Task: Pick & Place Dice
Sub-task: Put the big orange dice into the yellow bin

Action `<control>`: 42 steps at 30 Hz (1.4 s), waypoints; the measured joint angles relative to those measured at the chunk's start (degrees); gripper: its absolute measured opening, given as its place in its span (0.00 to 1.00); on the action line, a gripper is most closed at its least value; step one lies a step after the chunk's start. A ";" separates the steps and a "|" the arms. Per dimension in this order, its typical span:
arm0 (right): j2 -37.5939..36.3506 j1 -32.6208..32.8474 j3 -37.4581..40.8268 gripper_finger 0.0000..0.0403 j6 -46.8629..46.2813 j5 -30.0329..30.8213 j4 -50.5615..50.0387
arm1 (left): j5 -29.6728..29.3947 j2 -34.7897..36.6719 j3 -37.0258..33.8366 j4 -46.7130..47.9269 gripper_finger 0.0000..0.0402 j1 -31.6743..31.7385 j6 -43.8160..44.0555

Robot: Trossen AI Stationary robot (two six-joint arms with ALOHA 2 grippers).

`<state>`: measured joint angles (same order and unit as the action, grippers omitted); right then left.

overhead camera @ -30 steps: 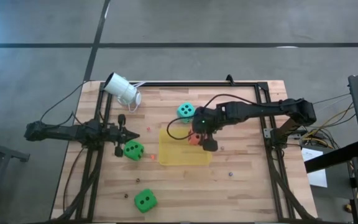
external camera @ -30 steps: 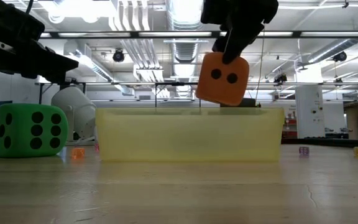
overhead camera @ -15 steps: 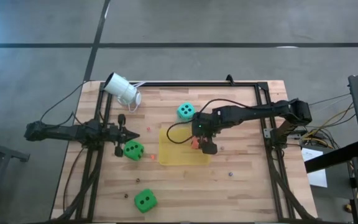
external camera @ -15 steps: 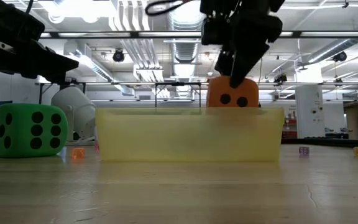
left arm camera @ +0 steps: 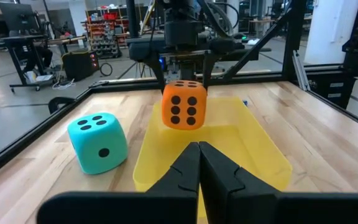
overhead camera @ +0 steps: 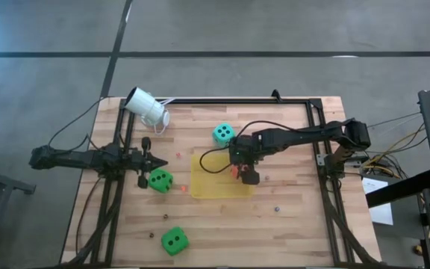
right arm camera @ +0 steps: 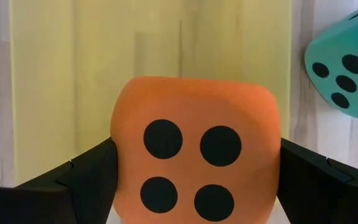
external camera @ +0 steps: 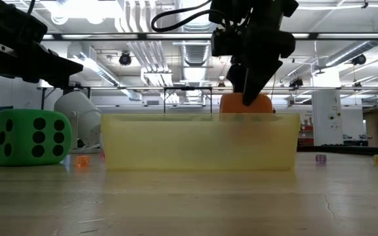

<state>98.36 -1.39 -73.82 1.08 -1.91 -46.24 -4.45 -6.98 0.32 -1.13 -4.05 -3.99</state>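
The orange-red die (left arm camera: 184, 104) sits between the fingers of my right gripper (overhead camera: 241, 170), low inside the yellow tray (overhead camera: 211, 183), near the tray's right end. In the low view only the die's top (external camera: 245, 103) shows above the tray wall. The teal die (overhead camera: 223, 134) rests on the wood just beyond the tray's far edge. One green die (overhead camera: 160, 179) lies on the table left of the tray, beside my left gripper (overhead camera: 161, 162), which is shut and touches nothing. The second green die (overhead camera: 174, 240) lies near the table's near edge. My right gripper pinches the orange-red die by two opposite side faces (right arm camera: 122, 171), one finger (right arm camera: 89, 177) on each side. The fingers come from above, pointing down. The die sits upright with its four-pip face up. Whether its underside touches the tray floor, I cannot tell.
A white cylinder-shaped object (overhead camera: 146, 108) lies at the table's far left corner. Tiny coloured dice (external camera: 82, 160) are scattered on the wood around the tray. Black frame rails (overhead camera: 316, 119) run along the table's edges. Bare wood lies right of the tray.
My right gripper has moved down and slightly toward the table's left with the orange-red die still held. The die, which hung tilted above the tray rim, has levelled and now sits down inside the tray behind its wall.
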 joint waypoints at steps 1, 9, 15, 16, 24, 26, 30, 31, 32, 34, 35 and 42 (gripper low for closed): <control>0.06 0.00 0.00 0.85 0.00 -0.01 -0.04 | 0.00 0.00 0.00 0.00 0.02 0.00 0.00; 2.53 0.00 1.05 0.85 0.46 -0.22 0.12 | -0.02 0.00 0.00 0.00 0.02 0.00 0.11; 4.01 0.00 1.22 0.86 1.74 -1.09 0.14 | -0.02 -0.02 0.00 0.01 0.02 0.00 0.11; 4.05 0.00 1.22 0.87 1.87 -1.11 0.17 | -0.01 -0.02 0.00 0.02 0.02 0.00 0.11; 3.85 0.00 1.31 0.91 0.53 -1.60 0.22 | 0.00 -0.02 0.00 0.02 0.02 0.00 0.09; 3.85 -0.01 1.33 0.91 -0.04 -2.12 0.18 | -0.02 -0.02 0.00 0.02 0.02 0.00 0.07; 3.85 -0.02 1.36 0.91 -0.44 -3.63 0.20 | -0.02 -0.02 0.00 0.02 0.02 0.00 -0.04; 3.85 0.00 1.34 0.92 -0.44 -3.68 0.20 | -0.02 -0.02 0.00 0.02 0.02 0.00 -0.06; 3.85 0.00 1.31 0.92 -0.65 -3.70 0.23 | 0.00 -0.02 0.00 0.02 0.02 0.00 -0.07; 3.85 0.00 1.31 0.94 -1.36 -3.23 0.25 | -0.01 -0.02 0.00 0.02 0.02 0.00 -0.07; 3.85 -0.02 1.31 0.95 -1.74 -2.85 0.24 | 0.00 -0.02 0.00 0.02 0.02 0.00 -0.07; 3.85 -0.11 1.31 0.99 -2.23 -2.24 0.35 | 0.00 -0.02 0.00 0.02 0.02 0.00 -0.04</control>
<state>102.21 -1.50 -72.51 -1.15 -4.14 -45.89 -4.45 -7.01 0.32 -1.10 -4.05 -4.03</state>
